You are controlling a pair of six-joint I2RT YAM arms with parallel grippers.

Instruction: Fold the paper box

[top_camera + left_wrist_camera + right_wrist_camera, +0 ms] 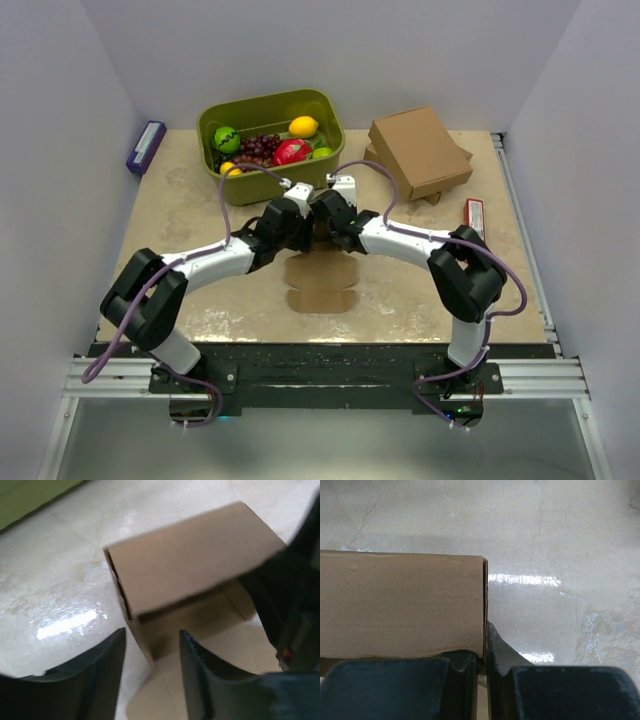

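Top external: your left gripper (152,677), fingers spread, faces a raised corner of the paper box (320,285) at the middle of the table (190,210). Some walls stand and the near flaps lie flat, so folding seems roughly half done. Your right gripper (482,672) pinches an upright wall.

You have two arms to work with, the left arm (200,265) and the right arm (420,245). Each carries one gripper, the left gripper (152,637) and the right gripper (482,655), with two fingers apiece. You have one paper box (322,285) on one table (420,300). At the back you can count one green bin (330,108) holding six pieces of fruit. Two are yellow, the rear yellow fruit (303,127) and the front yellow fruit (230,169). Two are green, the left green fruit (226,138) and the right green fruit (322,153). There is also one red fruit (291,152) and one bunch of grapes (262,148). To the right you will see at least two stacked brown boxes, the upper box (418,148) and the lower box (432,197). There is also one purple carton (146,147) and one red packet (475,214).
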